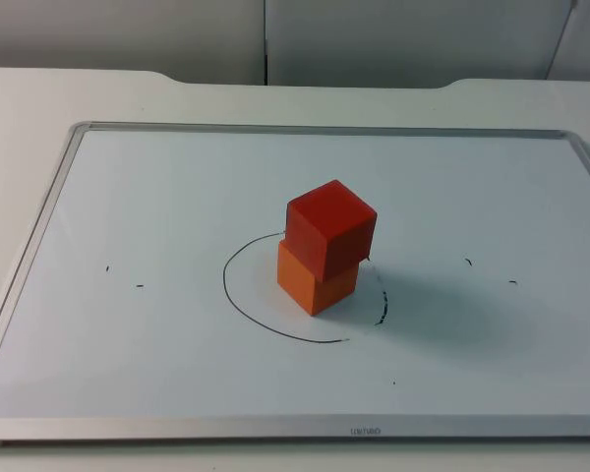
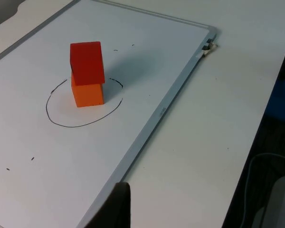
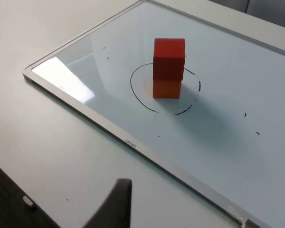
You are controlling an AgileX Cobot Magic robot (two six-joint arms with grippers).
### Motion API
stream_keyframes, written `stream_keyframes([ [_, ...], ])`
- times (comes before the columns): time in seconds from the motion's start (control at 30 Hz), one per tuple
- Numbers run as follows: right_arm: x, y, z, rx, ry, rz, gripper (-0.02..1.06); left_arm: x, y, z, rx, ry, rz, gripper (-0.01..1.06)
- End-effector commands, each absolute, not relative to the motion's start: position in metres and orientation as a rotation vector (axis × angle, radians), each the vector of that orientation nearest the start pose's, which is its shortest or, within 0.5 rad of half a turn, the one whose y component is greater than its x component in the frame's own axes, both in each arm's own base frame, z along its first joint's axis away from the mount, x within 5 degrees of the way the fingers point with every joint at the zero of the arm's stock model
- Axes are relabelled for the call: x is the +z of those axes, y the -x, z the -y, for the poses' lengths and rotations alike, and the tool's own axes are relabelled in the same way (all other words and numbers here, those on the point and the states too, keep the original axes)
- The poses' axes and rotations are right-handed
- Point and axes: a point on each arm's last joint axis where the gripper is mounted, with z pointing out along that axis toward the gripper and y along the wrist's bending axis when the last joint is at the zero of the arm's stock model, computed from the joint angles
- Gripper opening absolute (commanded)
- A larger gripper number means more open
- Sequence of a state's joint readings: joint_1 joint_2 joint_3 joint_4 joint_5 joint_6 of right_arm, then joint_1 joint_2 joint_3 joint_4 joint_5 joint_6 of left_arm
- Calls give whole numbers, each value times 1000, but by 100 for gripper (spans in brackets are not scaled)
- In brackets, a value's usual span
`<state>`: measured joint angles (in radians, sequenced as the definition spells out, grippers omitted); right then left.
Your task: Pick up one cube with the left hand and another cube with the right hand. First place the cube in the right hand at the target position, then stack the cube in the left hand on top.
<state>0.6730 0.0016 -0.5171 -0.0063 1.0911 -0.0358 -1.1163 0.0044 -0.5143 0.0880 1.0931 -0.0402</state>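
Left gripper (image 2: 118,209) back over the desk edge, right gripper (image 3: 115,206) likewise; can't tell either's finger state. Glossy red cube (image 1: 331,226) sits skewed, probably overhanging, atop matte orange cube (image 1: 316,277) inside the hand-drawn black circle (image 1: 238,305) on the whiteboard (image 1: 177,197). Best keep both arms clear so nothing nudges the stack.

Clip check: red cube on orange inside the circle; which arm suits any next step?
Neither clearly: red cube already sits on orange cube inside the drawn circle; both arms wait withdrawn, so nothing remains.
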Motion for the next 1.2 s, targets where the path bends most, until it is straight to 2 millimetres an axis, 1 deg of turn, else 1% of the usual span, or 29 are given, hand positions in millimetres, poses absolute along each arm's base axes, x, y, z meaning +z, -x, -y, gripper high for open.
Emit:
stream_keyframes([
  [0.0, 278, 4, 5, 385, 698, -1953, 99, 279, -3, -9, -617, -1078, -1812, 105],
  [0.43, 278, 4, 5, 389, 690, -1957, 99, 279, -3, -9, -617, -1078, -1812, 105],
  [0.57, 278, 4, 5, 393, 685, -1959, 105, 279, -3, -9, -617, -1078, -1812, 105],
  [1.17, 278, 4, 5, 390, 680, -1960, 105, 279, -3, -9, -613, -1070, -1814, 105],
])
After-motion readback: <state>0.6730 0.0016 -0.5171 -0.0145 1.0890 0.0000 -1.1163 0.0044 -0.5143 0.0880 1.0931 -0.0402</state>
